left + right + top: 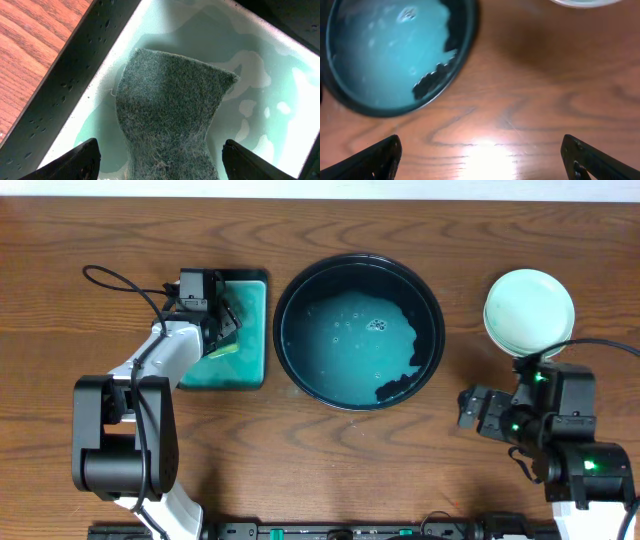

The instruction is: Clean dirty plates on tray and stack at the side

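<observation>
The round black tray (432, 298) sits mid-table with teal soapy water on its bottom and no plates in it; it also shows in the right wrist view (465, 45). The pale teal plates (529, 311) sit stacked on the bare wood at the right; their edge shows in the right wrist view (585, 2). My left gripper (160, 162) is open over the green sponge (170, 120) in the rectangular teal tray (250, 330). My right gripper (480, 160) is open and empty above bare wood, right of the black tray and in front of the stack.
The rectangular teal tray (270, 65) holds soapy water around the sponge. Its dark wet rim (75, 75) borders bare wood at the left. A black cable (115, 280) loops left of the left arm.
</observation>
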`<action>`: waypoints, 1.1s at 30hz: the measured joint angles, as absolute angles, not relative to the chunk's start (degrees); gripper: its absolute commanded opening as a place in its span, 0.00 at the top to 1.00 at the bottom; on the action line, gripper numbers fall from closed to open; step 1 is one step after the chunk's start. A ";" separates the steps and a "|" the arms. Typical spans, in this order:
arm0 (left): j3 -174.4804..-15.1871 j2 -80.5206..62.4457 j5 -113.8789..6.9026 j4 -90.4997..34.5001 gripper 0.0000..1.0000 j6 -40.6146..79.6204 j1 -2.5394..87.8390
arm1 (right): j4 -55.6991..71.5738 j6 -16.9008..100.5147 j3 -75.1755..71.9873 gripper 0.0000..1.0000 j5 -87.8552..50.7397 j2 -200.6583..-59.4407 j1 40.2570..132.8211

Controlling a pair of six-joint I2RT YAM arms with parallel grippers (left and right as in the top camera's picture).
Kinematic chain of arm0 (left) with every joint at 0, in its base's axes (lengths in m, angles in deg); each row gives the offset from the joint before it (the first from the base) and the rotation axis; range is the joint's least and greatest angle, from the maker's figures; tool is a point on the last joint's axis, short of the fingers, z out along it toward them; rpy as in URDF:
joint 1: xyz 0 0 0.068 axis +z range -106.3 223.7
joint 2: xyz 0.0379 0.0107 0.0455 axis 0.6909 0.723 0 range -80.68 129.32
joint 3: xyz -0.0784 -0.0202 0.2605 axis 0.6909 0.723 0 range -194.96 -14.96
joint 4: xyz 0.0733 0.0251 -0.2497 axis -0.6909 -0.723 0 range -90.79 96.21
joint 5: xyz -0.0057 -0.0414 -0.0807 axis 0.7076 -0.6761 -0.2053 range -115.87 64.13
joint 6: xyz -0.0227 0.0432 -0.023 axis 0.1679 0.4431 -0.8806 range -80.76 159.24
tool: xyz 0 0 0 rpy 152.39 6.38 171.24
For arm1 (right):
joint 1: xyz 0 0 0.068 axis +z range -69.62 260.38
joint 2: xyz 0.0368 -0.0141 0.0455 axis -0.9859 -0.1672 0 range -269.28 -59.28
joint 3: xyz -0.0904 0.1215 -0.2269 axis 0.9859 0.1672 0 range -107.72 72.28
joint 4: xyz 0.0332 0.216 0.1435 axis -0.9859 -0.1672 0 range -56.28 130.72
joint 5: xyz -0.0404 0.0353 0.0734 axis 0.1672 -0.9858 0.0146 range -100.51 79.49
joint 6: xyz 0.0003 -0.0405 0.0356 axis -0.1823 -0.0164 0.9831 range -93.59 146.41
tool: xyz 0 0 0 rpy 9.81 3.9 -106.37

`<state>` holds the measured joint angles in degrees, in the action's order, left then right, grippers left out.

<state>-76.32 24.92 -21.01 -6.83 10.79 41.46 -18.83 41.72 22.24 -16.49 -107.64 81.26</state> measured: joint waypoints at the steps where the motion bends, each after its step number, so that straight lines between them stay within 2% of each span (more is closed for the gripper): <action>1: -76.32 24.92 -21.01 -6.83 0.21 10.79 41.46 | -18.30 40.71 22.24 0.01 -16.45 -107.64 82.55; 9: -76.32 24.92 -21.01 -6.83 0.21 10.79 41.46 | -14.30 37.68 22.24 0.01 -15.79 -107.61 87.21; 20: -76.32 24.92 -20.99 -6.83 0.21 10.79 41.46 | -12.07 37.44 24.03 0.01 -15.36 -105.14 87.49; 33: -76.32 24.92 -21.01 -6.83 0.21 10.79 41.46 | 9.52 37.28 46.37 0.01 -15.20 -83.85 87.49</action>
<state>-76.32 24.92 -21.01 -6.83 10.79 41.46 9.52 37.28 46.37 -15.20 -83.85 87.49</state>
